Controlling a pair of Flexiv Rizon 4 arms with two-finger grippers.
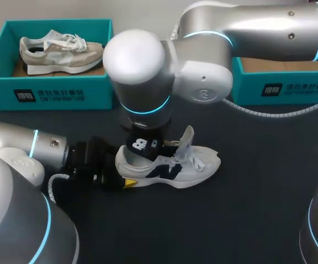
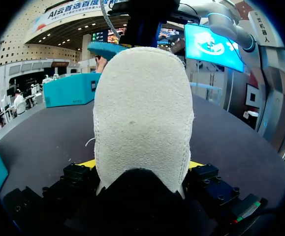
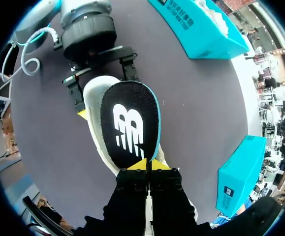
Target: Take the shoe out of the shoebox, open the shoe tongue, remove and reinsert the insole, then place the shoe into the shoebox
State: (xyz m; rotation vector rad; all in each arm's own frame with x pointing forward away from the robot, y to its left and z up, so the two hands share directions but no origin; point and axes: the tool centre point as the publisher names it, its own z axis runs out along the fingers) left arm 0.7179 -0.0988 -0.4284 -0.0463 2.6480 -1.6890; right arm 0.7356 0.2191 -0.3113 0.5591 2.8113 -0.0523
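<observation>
right claw [image 3: 146, 166] upright above shoe [image 1: 194, 165], tight on insole [image 3: 130, 123]

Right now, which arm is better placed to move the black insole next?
The right one. The right gripper is shut on the end of the insole, over the white shoe. The left gripper is shut on the shoe's heel on the table, so it looks busy steadying it.

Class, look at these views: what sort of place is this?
Probably a robot shoe-handling demonstration table: the left arm and right arm hold a white shoe and its insole on a dark table, a teal shoebox behind.
</observation>
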